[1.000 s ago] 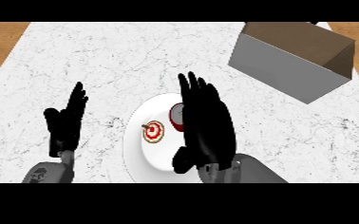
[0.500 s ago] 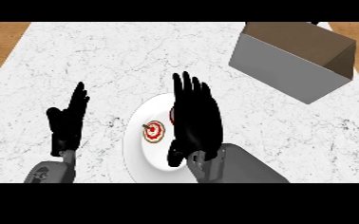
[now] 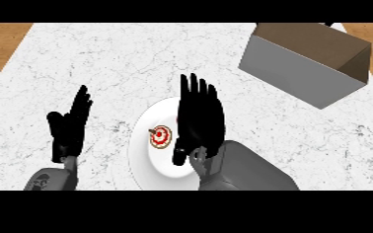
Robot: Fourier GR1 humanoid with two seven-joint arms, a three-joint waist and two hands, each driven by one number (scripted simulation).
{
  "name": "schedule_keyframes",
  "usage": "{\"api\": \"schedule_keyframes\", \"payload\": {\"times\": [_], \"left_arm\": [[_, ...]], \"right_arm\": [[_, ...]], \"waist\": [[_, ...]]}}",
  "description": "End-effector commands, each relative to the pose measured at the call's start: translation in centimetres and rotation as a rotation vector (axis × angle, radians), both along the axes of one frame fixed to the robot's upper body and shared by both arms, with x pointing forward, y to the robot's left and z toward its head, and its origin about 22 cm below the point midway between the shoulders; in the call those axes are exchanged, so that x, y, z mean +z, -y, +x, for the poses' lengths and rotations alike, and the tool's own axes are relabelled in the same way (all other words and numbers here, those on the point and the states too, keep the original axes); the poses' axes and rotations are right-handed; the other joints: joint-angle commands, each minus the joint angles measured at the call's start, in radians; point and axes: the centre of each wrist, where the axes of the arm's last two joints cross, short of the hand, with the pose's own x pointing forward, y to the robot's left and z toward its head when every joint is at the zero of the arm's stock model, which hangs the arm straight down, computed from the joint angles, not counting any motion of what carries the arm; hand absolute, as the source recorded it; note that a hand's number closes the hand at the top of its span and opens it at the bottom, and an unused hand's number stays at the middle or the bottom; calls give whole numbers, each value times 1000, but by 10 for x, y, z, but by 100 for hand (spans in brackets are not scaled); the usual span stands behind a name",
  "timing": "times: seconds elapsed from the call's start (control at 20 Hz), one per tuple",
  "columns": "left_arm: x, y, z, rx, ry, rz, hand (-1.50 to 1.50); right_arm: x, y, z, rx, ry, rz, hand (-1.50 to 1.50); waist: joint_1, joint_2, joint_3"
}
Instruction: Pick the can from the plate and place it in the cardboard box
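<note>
A small cake-like item with a red and white top lies on the white plate (image 3: 149, 165) near the counter's front. My right hand (image 3: 198, 118) hovers over the plate's right part, fingers straight and open, over the can, hiding nearly all of it and part of the plate. Whether it touches the can I cannot tell. The cardboard box (image 3: 310, 61) stands open at the back right, well away from the hand. My left hand (image 3: 69, 126) rests open at the left, fingers up.
The marble counter (image 3: 109, 64) stretches wide behind the plate. A wooden surface shows past its left edge (image 3: 11, 39) and at the far right corner.
My right hand has shifted left over the plate, closer to the can. The can, plate, box and left hand have stayed put.
</note>
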Motion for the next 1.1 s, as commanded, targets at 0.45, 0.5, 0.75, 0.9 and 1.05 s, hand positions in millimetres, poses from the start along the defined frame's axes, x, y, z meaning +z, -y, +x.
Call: {"api": "schedule_keyframes", "payload": {"times": [0.45, 0.5, 0.75, 0.9, 1.05], "left_arm": [[5, 14, -4, -18, 1, 13, 0], [4, -4, 0, -2, 14, 4, 0], [-3, 1, -6, -11, 10, -6, 0], [-3, 15, 6, -6, 13, -3, 0], [7, 4, 4, 3, 16, -2, 0]], "right_arm": [[-19, -14, 12, -223, -119, -128, -150], [-7, -10, 18, -203, -128, -135, -150], [-34, -9, 18, -220, -145, -157, -150], [-33, -15, 17, -200, -146, -134, -150], [-40, -15, 23, -215, -165, -155, -150]], "waist": [[3, -1, 1], [-7, 0, 1], [-6, 1, 1], [-6, 4, 1], [4, 3, 1]]}}
